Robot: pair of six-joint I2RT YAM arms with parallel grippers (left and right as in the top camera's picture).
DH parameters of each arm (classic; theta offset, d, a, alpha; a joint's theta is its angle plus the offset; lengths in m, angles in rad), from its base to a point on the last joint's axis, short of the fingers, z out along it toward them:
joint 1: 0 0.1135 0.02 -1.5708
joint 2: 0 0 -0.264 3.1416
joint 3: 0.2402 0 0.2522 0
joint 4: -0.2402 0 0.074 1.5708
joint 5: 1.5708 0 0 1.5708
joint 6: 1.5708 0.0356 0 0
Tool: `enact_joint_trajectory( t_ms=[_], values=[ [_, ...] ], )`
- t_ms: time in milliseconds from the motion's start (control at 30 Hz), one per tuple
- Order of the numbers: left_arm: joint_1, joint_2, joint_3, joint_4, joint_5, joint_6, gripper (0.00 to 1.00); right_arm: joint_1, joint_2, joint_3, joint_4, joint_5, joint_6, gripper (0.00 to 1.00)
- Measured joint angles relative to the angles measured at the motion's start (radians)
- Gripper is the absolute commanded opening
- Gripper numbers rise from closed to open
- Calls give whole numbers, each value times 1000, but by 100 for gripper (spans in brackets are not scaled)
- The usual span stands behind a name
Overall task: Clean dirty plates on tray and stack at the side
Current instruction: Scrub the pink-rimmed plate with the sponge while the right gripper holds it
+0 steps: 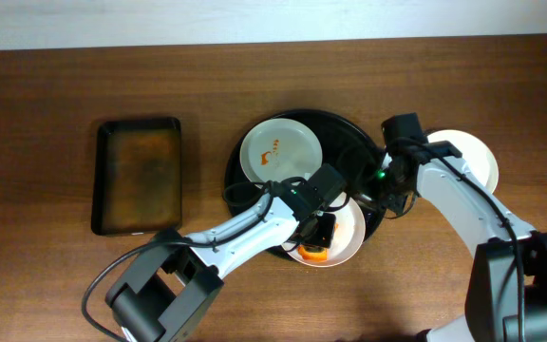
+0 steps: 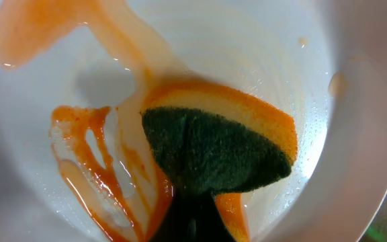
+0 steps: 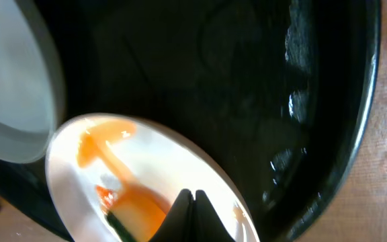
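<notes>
A white plate (image 1: 348, 239) smeared with orange sauce lies at the front right edge of the round black tray (image 1: 349, 138). My left gripper (image 1: 319, 228) is shut on an orange-and-green sponge (image 2: 213, 148) and presses it onto this plate (image 2: 355, 101), among wet sauce streaks. My right gripper (image 1: 385, 195) is shut and empty above the plate, near its right rim (image 3: 192, 196); the plate (image 3: 180, 161) and the sponge (image 3: 123, 225) show beneath it. A second stained white plate (image 1: 278, 147) sits on the tray's back left. A clean white plate (image 1: 473, 157) lies on the table to the right.
A rectangular black tray (image 1: 139, 176) with a brownish bottom sits on the wooden table at the left. The two arms meet closely over the round tray's front right edge (image 3: 341, 134).
</notes>
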Motion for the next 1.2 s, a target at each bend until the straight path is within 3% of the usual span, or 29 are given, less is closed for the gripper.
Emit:
enact_joint_trajectory(
  t_ms=[267, 800, 1200],
  values=[
    [0, 0, 0, -2, -2, 0, 0, 30, 0, -129, 52, 11, 70, 4],
    [18, -2, 3, -61, -70, -8, 0, 44, -4, -129, -16, 98, 163, 4],
    [92, 3, -27, 174, -142, -12, 0, 43, -10, -128, -29, 145, 157, 4]
  ],
)
